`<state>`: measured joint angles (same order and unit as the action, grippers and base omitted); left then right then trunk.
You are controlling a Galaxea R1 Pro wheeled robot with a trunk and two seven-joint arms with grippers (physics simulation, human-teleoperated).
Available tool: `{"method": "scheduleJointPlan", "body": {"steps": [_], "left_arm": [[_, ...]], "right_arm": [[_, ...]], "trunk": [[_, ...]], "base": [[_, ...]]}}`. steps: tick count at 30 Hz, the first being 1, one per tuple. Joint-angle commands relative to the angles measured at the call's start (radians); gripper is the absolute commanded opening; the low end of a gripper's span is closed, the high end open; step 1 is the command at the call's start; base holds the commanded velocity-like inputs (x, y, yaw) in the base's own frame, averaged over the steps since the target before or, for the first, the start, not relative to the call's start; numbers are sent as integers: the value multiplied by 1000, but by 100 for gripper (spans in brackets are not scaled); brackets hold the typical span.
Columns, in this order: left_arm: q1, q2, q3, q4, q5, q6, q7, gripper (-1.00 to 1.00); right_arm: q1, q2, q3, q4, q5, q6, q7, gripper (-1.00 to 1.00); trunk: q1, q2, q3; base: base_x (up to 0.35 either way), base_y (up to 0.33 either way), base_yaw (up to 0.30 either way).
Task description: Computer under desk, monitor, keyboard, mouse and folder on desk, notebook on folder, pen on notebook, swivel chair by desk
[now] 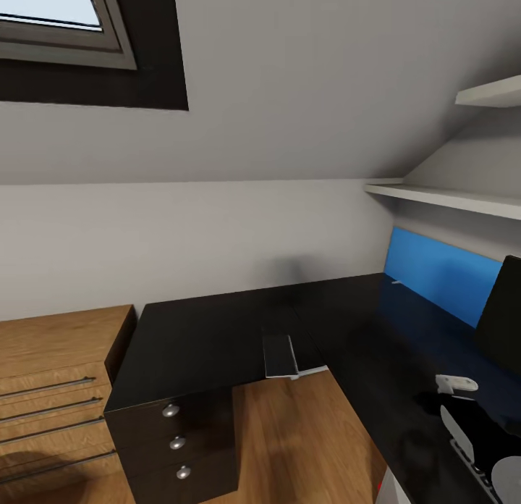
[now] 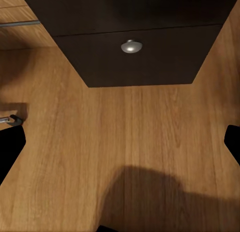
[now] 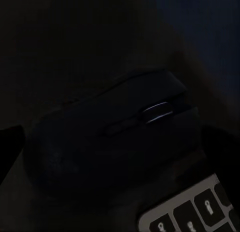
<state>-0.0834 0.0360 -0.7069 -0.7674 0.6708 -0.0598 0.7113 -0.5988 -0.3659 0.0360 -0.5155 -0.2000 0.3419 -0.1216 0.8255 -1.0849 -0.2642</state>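
Your right claw (image 3: 107,157) sits over the mouse (image 3: 115,142) on the black surface (image 1: 217,330), beside the keyboard (image 3: 192,212); I cannot tell whether it grips. Your left claw (image 2: 120,142) hangs apart above the floor (image 2: 125,142). Drop carelessly and the mouse could knock the keyboard askew.

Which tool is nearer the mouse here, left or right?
Right. The right wrist view looks closely at the mouse, beside the keyboard on the desk. The left wrist view shows the floor below the drawer unit.
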Motion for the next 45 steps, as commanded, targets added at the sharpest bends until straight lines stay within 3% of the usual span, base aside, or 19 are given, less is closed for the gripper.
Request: {"method": "scheduleJointPlan", "body": {"steps": [1,5,22,43,44,45], "left_arm": [[-2,2,-7,-1,11,-6,7,100],[-2,3,-1,-3,12,-7,7,100],[-2,1,7,-7,13,-8,11,100],[-2,1,7,-7,13,-8,11,100],[-2,1,7,-7,13,-8,11,100],[-2,1,7,-7,13,-8,11,100]], "right_arm": [[-1,-1,4,-2,-10,4,-7,-100],[-1,0,4,0,-10,5,-7,-100],[-1,-1,4,0,-10,5,-9,-100],[-1,0,4,-1,-10,5,-7,-100],[-1,0,4,-1,-10,5,-7,100],[-1,-1,4,-1,-10,5,-7,100]], "trunk": [[0,-1,-1],[0,-1,-1],[65,-120,-55],[65,-120,-55],[65,-120,-55],[65,-120,-55]], "base": [[0,0,0],[0,0,0],[0,0,0],[0,0,0],[0,0,0],[0,0,0]]}}
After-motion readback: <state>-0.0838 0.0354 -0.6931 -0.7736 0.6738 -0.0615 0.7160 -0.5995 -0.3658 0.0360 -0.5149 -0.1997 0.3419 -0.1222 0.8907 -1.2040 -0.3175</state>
